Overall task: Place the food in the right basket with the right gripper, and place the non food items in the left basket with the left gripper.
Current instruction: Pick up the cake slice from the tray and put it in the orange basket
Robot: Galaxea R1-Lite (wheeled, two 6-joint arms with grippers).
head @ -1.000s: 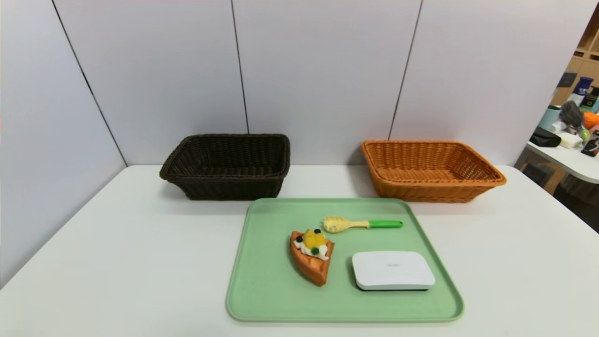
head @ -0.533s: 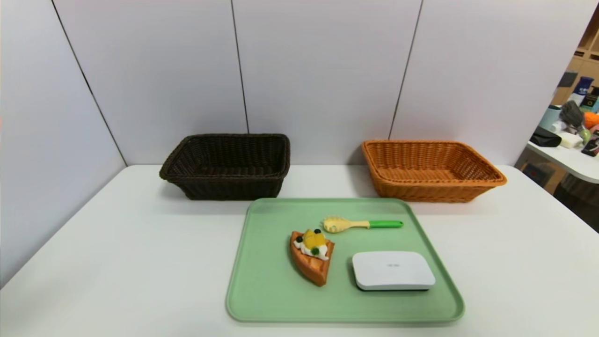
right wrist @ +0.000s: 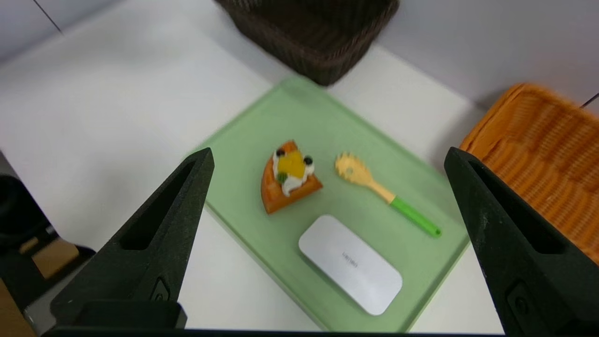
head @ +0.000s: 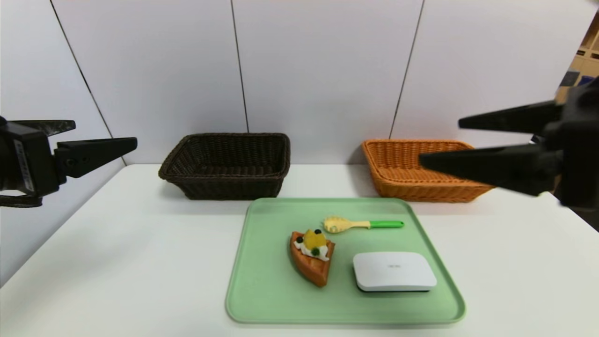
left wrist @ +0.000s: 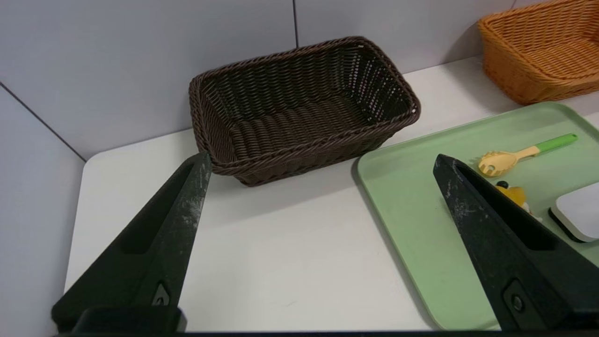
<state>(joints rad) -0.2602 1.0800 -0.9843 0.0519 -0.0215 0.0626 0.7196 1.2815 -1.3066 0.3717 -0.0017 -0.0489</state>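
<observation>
The food, an orange-brown cake wedge with cream and fruit, lies on the green tray. Behind it is the yellow-headed, green-handled utensil, and to its right the flat white device. The dark left basket and the orange right basket stand behind the tray. My left gripper hangs open above the table's left side. High on the right, my right gripper is open in front of the orange basket. Neither holds anything.
Grey wall panels close off the back and the left of the white table. The tray's near rim lies well back from the table's front edge. Bare tabletop lies on both sides of the tray.
Both grippers have come into the head view, the left from the left edge and the right from the right edge. The items, tray and baskets have not moved.
</observation>
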